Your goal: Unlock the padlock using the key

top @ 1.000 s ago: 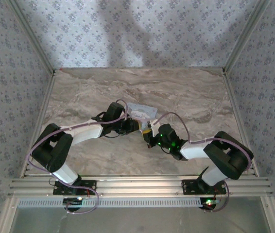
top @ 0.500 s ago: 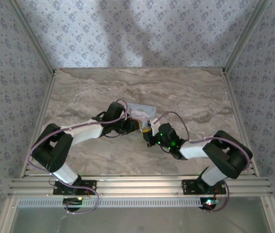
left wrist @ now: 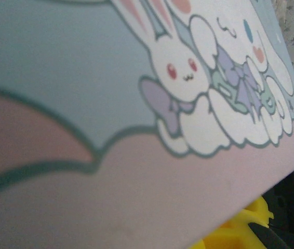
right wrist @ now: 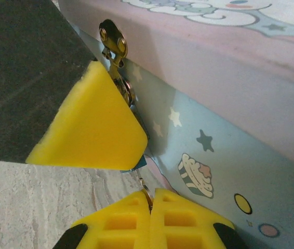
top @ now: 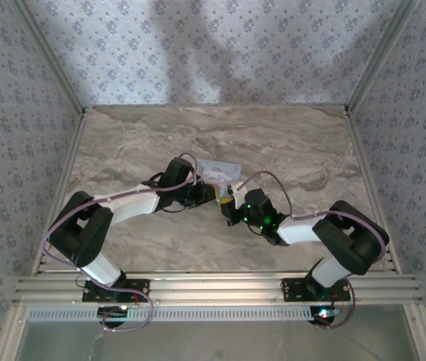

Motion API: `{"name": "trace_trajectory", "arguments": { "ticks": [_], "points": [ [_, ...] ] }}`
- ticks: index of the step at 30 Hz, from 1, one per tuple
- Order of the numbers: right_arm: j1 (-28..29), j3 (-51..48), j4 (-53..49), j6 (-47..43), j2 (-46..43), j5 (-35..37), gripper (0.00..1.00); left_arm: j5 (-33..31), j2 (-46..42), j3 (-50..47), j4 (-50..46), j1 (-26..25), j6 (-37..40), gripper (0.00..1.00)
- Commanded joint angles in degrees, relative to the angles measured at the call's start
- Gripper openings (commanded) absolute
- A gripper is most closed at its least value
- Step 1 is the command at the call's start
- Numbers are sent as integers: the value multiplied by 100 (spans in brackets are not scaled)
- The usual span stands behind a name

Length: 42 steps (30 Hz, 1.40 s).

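Brass clasp [right wrist: 112, 40], pastel tin [right wrist: 225, 129], gridded pads [right wrist: 116, 224] of right end effector [right wrist: 149, 201]

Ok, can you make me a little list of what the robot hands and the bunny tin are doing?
tin: pale blue, bunny on lid, middle of the table
right gripper: shut on the key, a thin metal sliver
left gripper: at the tin's front, pad beside the clasp; grip unclear
padlock: mostly hidden under that pad
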Motion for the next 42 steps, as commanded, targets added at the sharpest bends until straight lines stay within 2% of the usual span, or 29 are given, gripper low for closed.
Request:
{"name": "trace_trajectory", "arguments": {
  "ticks": [1, 15, 29, 37, 42],
  "points": [
    [-45, 398, 432, -52, 5, -114, 0, 353, -35, 211, 121, -108, 8, 15],
    [-261, 814, 596, -48, 38, -388, 0, 411, 3, 229, 199, -108, -39, 15],
    [-186, 329, 873, 335, 474, -346, 0, 349, 524, 271, 393, -36, 73, 15],
    [-142, 133, 1126, 611, 829, -199, 0, 327, 785, 253, 612, 6, 86, 23],
    [-111, -9, 1362, 863, 1124, -165, 0, 302, 730, 229, 587, 57, 114, 33]
  ]
}}
